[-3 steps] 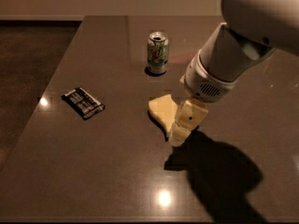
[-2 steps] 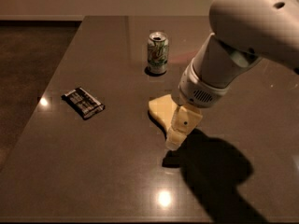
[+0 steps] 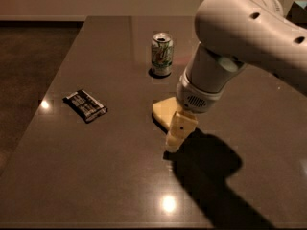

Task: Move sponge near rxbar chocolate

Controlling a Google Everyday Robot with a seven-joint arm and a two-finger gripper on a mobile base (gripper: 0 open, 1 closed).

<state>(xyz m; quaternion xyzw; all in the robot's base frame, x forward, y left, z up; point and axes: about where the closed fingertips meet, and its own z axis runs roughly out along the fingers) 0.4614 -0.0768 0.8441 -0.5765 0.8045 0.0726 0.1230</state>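
One gripper (image 3: 172, 144) low at sponge (image 3: 164, 110)

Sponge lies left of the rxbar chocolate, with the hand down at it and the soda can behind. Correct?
No. The camera view shows the sponge lying right of the rxbar chocolate, not left. The hand is down at the sponge's near edge, and the soda can stands behind.

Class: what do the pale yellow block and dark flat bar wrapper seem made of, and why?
Pale yellow block: probably foam, matte, no glints; the cream end effector sits at its near edge. Dark flat bar wrapper: likely plastic film, with faint sheen.
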